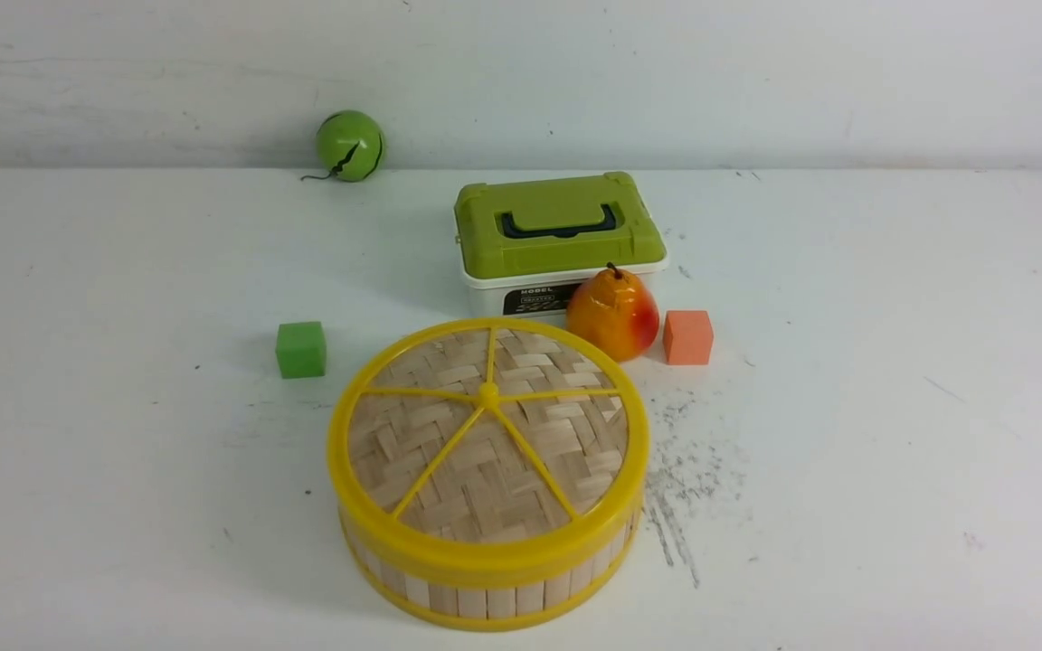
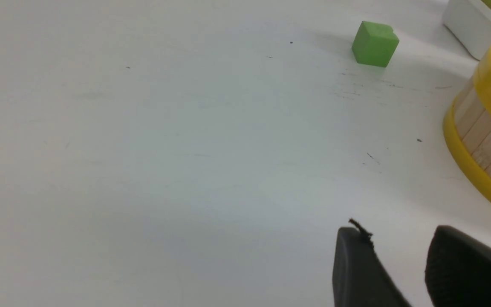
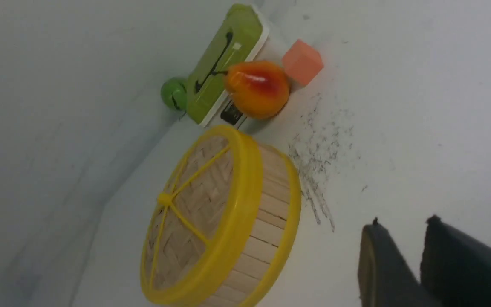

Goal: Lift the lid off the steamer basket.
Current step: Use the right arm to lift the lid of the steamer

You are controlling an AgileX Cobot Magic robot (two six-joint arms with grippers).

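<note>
Progress stands at nil. The round woven-bamboo lid with yellow plastic rim, spokes and centre knob [image 1: 486, 432] sits squarely on the round bamboo-slat steamer basket with yellow rims [image 1: 485, 597], which stands on the white bench [image 1: 892, 407]. The whole of the job remains, by my judgement: approach, grasp, lift clear. Neither arm shows in the front view. The left jaws stand apart with bare bench showing between them, off to the steamer basket's left, holding and touching nothing. The right jaws, off to the steamer basket's right, show a narrower gap and are likewise empty.
</note>
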